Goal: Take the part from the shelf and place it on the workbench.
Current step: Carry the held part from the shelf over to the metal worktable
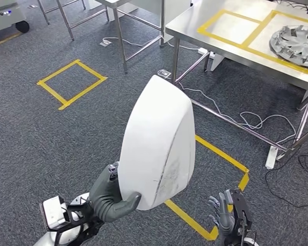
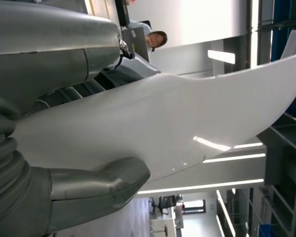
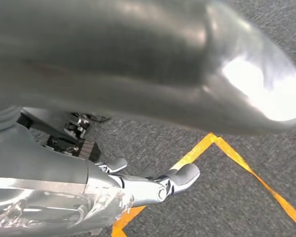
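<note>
Left hand (image 1: 113, 197) has one white part (image 1: 158, 143) clamped at its lower edge, centre of the head view: thumb under the rim, fingers (image 1: 113, 169) behind it, part upright and off the floor, probably held high so it clears the bench edge on arrival. Left wrist view agrees, thumb (image 2: 98, 185) pressed on the white surface. Right hand (image 1: 228, 212), lower right, holds nothing, fingers spread loosely, likely kept free. One steel bench (image 1: 222, 43) upper right with yellow tape boxes, one silver wheel cover (image 1: 295, 46) already in the right box. Part is well apart from the bench; placing not yet done.
</note>
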